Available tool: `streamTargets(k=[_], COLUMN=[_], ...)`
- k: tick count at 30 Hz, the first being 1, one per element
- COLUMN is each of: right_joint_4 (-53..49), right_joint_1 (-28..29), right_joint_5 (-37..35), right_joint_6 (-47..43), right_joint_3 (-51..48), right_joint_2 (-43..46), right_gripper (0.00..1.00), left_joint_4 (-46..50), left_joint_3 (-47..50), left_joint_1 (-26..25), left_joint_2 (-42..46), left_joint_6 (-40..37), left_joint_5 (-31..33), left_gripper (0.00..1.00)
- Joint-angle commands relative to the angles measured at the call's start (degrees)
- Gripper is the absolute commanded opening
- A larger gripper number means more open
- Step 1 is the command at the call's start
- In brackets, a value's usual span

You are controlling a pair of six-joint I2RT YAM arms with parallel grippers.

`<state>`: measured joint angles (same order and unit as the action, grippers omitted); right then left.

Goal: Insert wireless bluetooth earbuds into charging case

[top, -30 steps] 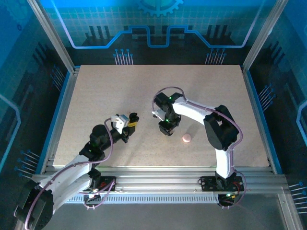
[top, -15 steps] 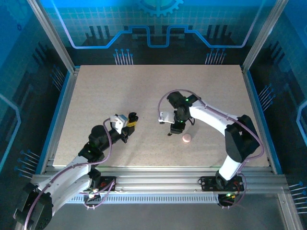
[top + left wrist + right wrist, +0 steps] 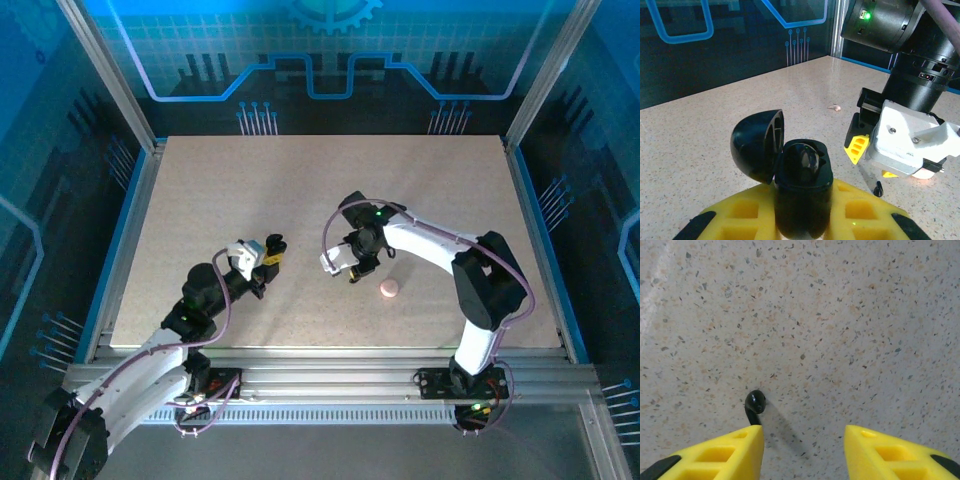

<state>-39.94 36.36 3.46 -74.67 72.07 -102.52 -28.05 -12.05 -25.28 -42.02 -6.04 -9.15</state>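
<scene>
The black charging case (image 3: 802, 185) stands upright between the yellow fingers of my left gripper (image 3: 802, 217), which is shut on it. Its domed lid (image 3: 757, 145) is swung open to the left. Something glossy and dark sits in the case's well; I cannot tell what it is. One tiny black earbud (image 3: 754, 405) lies on the table, just beyond the tip of my right gripper's left finger (image 3: 720, 452). My right gripper (image 3: 804, 440) hangs open just above the table, nothing between its fingers. In the top view the left gripper (image 3: 262, 262) and right gripper (image 3: 352, 268) stand close together.
A small round pink object (image 3: 389, 288) lies on the speckled table (image 3: 300, 190) just right of my right gripper. A tiny pale fleck (image 3: 836, 107) lies farther back. Metal rails and blue walls border the table.
My right arm has swung its elbow out and back and turned its wrist, with the gripper staying almost in place over the earbud. The left arm holds the case almost still.
</scene>
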Motion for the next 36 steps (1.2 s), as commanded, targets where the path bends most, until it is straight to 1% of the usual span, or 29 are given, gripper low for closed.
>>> streamTargets(k=[1,4,9,12,21,25,28,36], right_joint_4=[0.21,-0.96,-2.46,-3.37,-4.61,-4.97,-5.23,-6.07], right_joint_1=[1.01,1.08,1.61,1.74,2.14,2.04,1.94,1.83], right_joint_5=[0.18,1.09,0.67,0.49,-0.7,-1.69,-2.14,-2.37], right_joint_6=[-3.72,-3.67,-3.48,-3.38,-3.55,-3.46,-3.37,-3.07], right_joint_3=[-0.31,0.07,0.86,1.4,1.42,2.17,2.7,3.38], right_joint_2=[-2.29,-3.45,-5.13,-6.09,-7.37,-8.63,-9.41,-10.25], right_gripper=[0.45,0.44,0.43,0.38,0.36,0.32,0.3,0.2], left_joint_4=[0.02,0.28,0.54,0.7,0.98,1.16,1.25,1.42], left_joint_3=[0.58,0.54,0.57,0.46,0.36,0.3,0.34,0.17], left_joint_1=[0.32,0.32,0.32,0.32,0.32,0.32,0.32,0.32], left_joint_2=[0.54,0.55,0.54,0.61,0.48,0.45,0.53,0.18], left_joint_6=[-0.94,-0.94,-1.08,-1.07,-1.16,-1.16,-1.12,-1.25], left_joint_5=[0.97,0.97,1.14,1.07,1.15,1.17,1.24,1.35], left_gripper=[0.08,0.08,0.08,0.08,0.08,0.08,0.08,0.08])
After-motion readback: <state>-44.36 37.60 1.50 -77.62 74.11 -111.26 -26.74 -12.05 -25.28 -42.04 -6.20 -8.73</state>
